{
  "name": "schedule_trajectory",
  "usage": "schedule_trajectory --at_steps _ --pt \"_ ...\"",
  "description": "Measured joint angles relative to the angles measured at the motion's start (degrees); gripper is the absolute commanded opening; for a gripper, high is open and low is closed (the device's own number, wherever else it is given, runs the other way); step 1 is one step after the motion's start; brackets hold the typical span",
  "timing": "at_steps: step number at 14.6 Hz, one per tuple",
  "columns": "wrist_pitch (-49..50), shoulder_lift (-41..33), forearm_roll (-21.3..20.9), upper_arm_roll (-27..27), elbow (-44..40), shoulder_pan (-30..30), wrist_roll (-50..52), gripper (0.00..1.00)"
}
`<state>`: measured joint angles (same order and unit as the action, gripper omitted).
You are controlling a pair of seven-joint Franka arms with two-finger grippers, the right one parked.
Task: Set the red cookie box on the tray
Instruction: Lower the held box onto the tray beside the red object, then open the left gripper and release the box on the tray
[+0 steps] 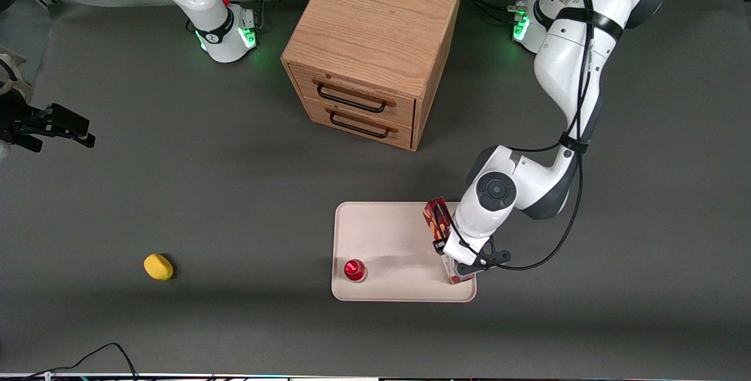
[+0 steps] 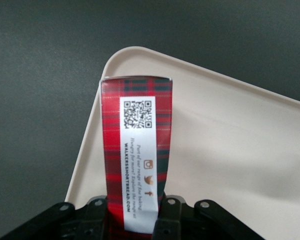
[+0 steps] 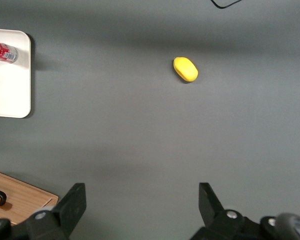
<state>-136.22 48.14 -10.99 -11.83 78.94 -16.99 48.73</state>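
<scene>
Tool (image 2: pixel 133 220) around tartan red cookie box (image 2: pixel 136 150)

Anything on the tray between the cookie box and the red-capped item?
No. In the front view, bare tray separates the red cookie box, held by the gripper, from the red-capped item.

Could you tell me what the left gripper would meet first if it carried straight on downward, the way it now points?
Probably the tray: the gripper, shut on the red cookie box, points down over its edge, so the box's lower end would land there first.
</scene>
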Motion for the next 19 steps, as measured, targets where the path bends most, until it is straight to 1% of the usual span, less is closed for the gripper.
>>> schedule_trajectory --at_steps 1,2,3,5,9,11,15,19 --pt "0.00 0.02 0.00 0.00 0.00 0.01 0.00 0.02" --pt "0.00 0.03 0.00 0.00 0.00 0.01 0.00 0.30" --pt "0.00 0.04 0.00 0.00 -0.01 0.01 0.00 0.67" --pt "0.00 0.04 0.00 0.00 -0.01 0.01 0.00 1.00" --pt "0.19 0.07 0.00 0.00 -0.24 0.02 0.00 1.00" --pt "2.65 0.08 0.00 0.00 -1.31 0.03 0.00 1.00" --pt "13.47 -0.44 0.27 -0.54 -6.03 0.02 0.00 1.00" --pt "30.01 -5.22 3.35 -1.54 -10.74 0.01 -0.01 1.00"
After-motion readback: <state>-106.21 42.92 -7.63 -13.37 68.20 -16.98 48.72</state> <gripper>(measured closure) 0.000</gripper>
